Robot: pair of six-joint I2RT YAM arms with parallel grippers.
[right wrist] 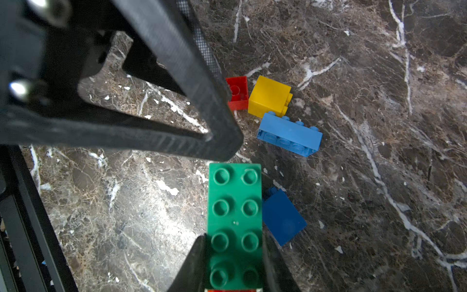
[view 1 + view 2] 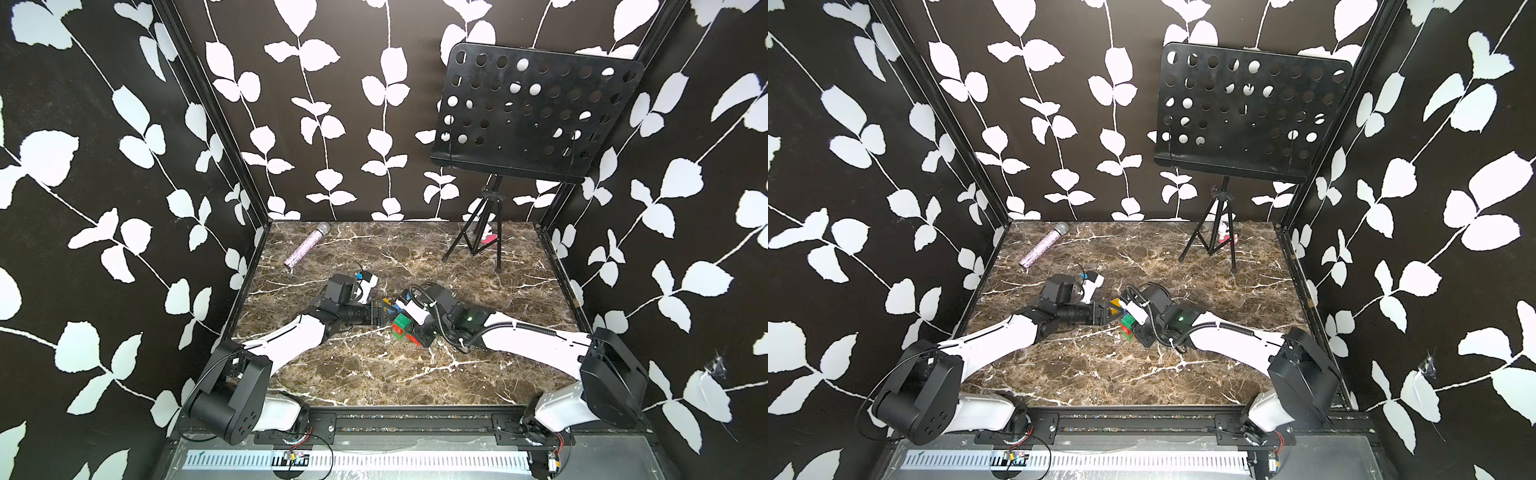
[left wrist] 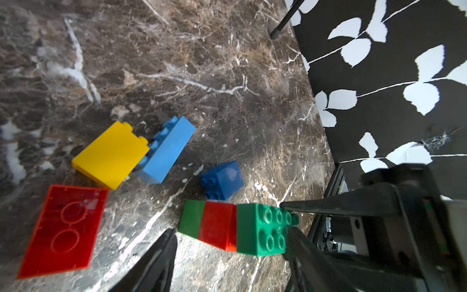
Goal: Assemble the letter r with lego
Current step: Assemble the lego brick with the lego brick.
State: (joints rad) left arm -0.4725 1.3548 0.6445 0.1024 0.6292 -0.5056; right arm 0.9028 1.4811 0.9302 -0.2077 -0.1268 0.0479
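Note:
My right gripper (image 1: pixel 233 240) is shut on the long dark green brick (image 1: pixel 235 202) by its long sides, studs facing its camera. Under that brick sit a red brick (image 3: pixel 217 225) and a light green one (image 3: pixel 193 217), forming a stack (image 2: pixel 400 326) at mid-table. My left gripper (image 3: pixel 231 230) stands open astride this stack: one finger (image 3: pixel 303 252) short of the studded face, the other just off the light green end. Loose lego lies beside it: yellow (image 3: pixel 111 154), light blue (image 3: pixel 166 149), blue (image 3: pixel 223 180) and a red brick (image 3: pixel 63 227), hollow side up.
A glittery microphone (image 2: pixel 301 249) lies at the back left of the marble table (image 2: pixel 374 374). A black perforated music stand (image 2: pixel 536 112) on a tripod (image 2: pixel 482 237) stands at the back right, with a small pink object (image 2: pixel 491 240) behind its legs. Patterned walls close three sides.

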